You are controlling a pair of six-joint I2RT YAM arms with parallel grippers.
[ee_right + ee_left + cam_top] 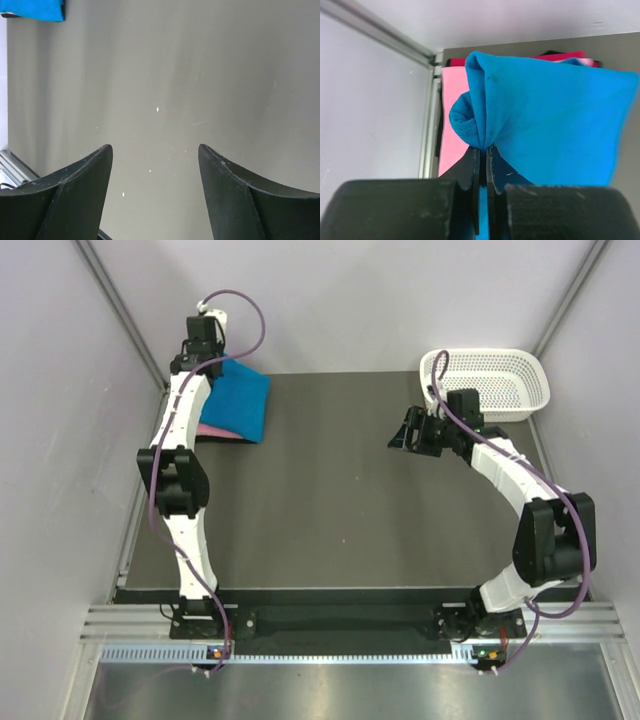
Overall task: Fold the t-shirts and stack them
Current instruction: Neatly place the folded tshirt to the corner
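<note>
At 11 o'clock on bench (330,510), I see left gripper (482,150) pinched tight on bunched edge of blue t-shirt (555,120), lying atop pink t-shirt (454,85). Right gripper (154,147) gaping, empty, over matte grey bench near 2 o'clock, beside white mesh basket (500,380). My worry: limp knit clings to jaws on release, fold drags open, stack skews.

Likely lab: white-panelled, aluminium-framed enclosure (119,310)
</note>
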